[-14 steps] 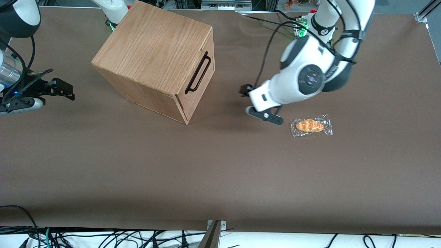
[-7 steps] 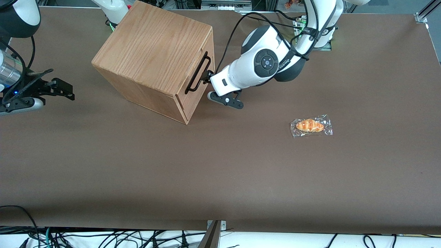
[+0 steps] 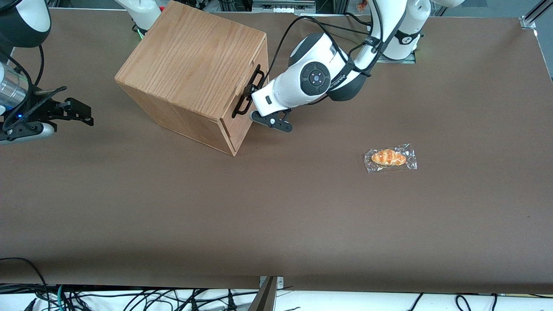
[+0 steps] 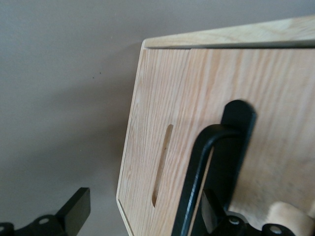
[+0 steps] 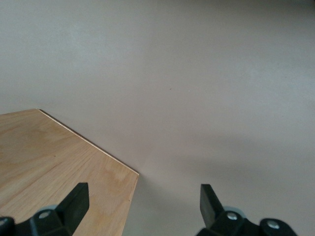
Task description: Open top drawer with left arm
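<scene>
The wooden box (image 3: 194, 65) stands angled on the brown table. Its top drawer (image 3: 262, 56) is shut, the front flush with the box. A long black bar handle (image 3: 239, 110) runs along that front. My left arm (image 3: 315, 80) reaches in front of the drawer, and its gripper (image 3: 249, 94) is at the middle of the handle. In the left wrist view the gripper (image 4: 143, 196) is open and straddles the handle (image 4: 197, 167). One finger (image 4: 76, 209) stays off the drawer front (image 4: 167, 88), and the other finger (image 4: 211, 211) sits close beside the bar.
A wrapped croissant (image 3: 390, 157) lies on the table toward the working arm's end, nearer the front camera than the arm. A narrow slot (image 4: 162, 162) is cut in the box front beside the handle. The parked arm's gripper (image 3: 47, 114) hangs at its own end.
My left arm has swung from beside the croissant to the drawer front. Its gripper went from open table to straddling the black handle.
</scene>
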